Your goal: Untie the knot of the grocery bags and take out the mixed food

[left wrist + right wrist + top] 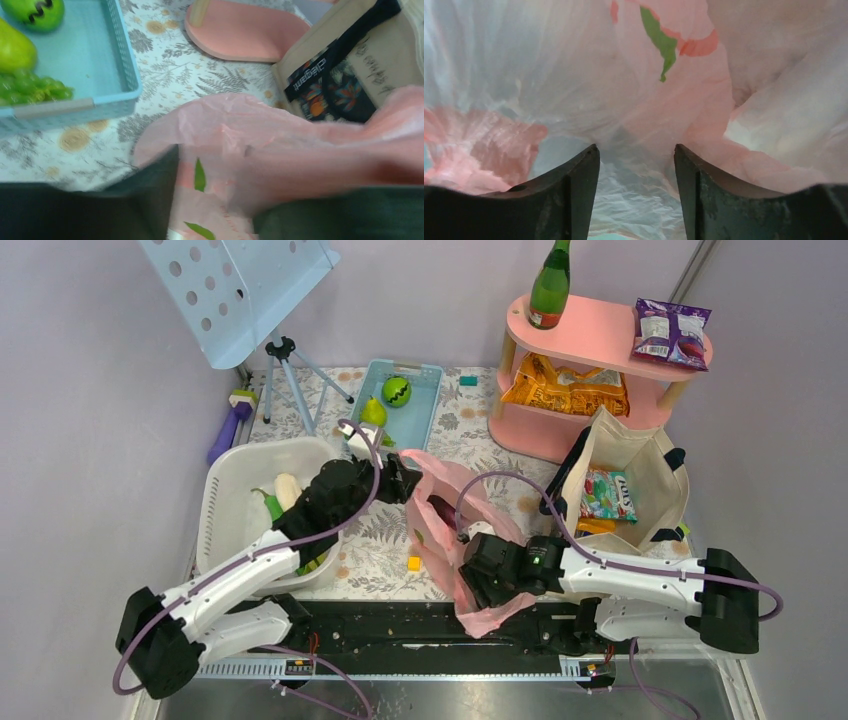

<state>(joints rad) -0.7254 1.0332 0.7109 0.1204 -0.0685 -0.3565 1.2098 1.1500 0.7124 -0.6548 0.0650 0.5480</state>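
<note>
Left end effector [410, 480], outstretched, is open at pink bag [440, 512]; right end effector [468, 586] straddles it.

- Left arm [235, 580]: white rounded link shells, chunky black joint housings.
- Right arm [630, 575]: same build, with a big black joint block at the outer end.
- Wrist [335, 495]: black, boxy, same on both arms.
- Cable [497, 474]: thin and purple, one per arm, in loose loops.
- Left gripper [215, 190]: dark fingers, blurred, no detail readable.
- Right gripper [636, 155]: two matte black fingers [574, 200], curved inner edges tapering to blunt tips, faint scuffs.
- Base rail [450, 635]: flat and black.
</note>
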